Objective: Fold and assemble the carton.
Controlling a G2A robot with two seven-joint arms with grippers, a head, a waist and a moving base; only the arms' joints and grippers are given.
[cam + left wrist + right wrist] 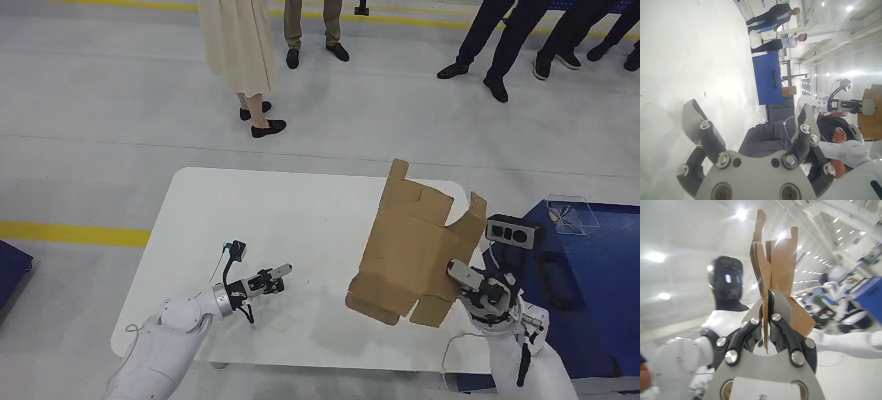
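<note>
The right pincer [765,295] pinches the near-right edge of the flattened brown cardboard carton [410,250], which it holds tilted over the right side of the white bench [270,210]. The left pincer [748,110] hovers spread over the bench's near-left part.

Pale grey floor [100,90], yellow line [70,235], blue cabinet [766,75] w/ handle, bright ceiling lights [741,214]
</note>
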